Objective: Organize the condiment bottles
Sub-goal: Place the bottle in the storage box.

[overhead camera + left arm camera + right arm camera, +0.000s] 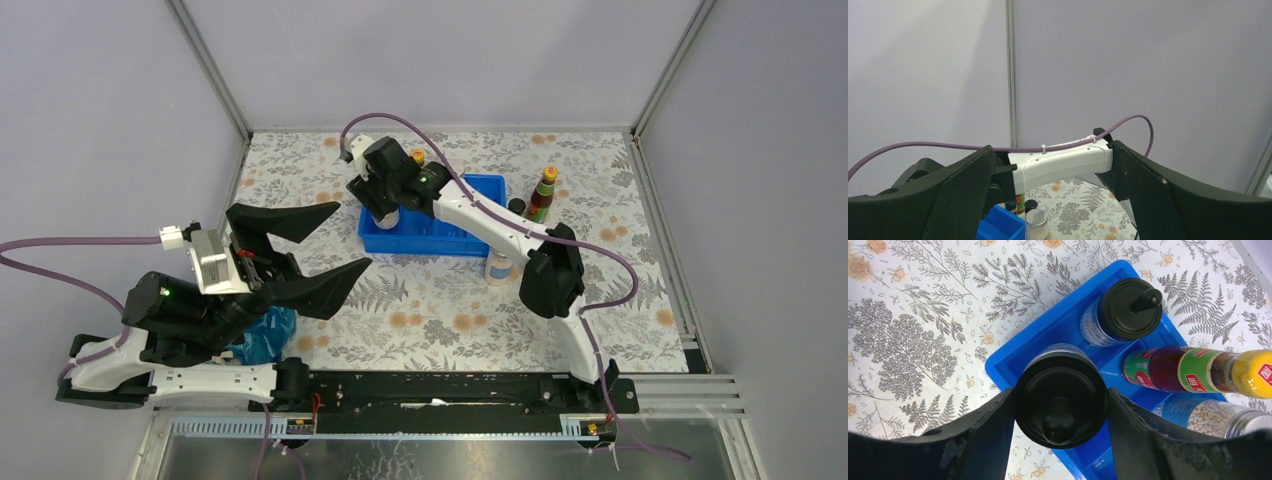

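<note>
My right gripper point(385, 212) point(1059, 397) is shut on a clear black-domed bottle point(1063, 372), holding it upright over the left end of the blue tray point(470, 242) point(1013, 352). Inside the tray are a second black-domed bottle point(1128, 307), a red-labelled yellow-capped bottle point(1193, 371) and a silver-lidded jar point(1218, 417). On the table, another red-labelled bottle point(543, 195) and a tiny black-capped bottle point(517, 207) stand right of the tray. A silver-lidded jar point(497, 268) point(1036, 222) stands in front of it. My left gripper point(353, 237) point(1055, 150) is open and empty, left of the tray.
A crumpled blue plastic bag point(262, 335) lies under my left arm near the table's front left. The floral tablecloth point(430, 310) is walled in by grey panels. My right arm's white link point(1063, 162) crosses the left wrist view.
</note>
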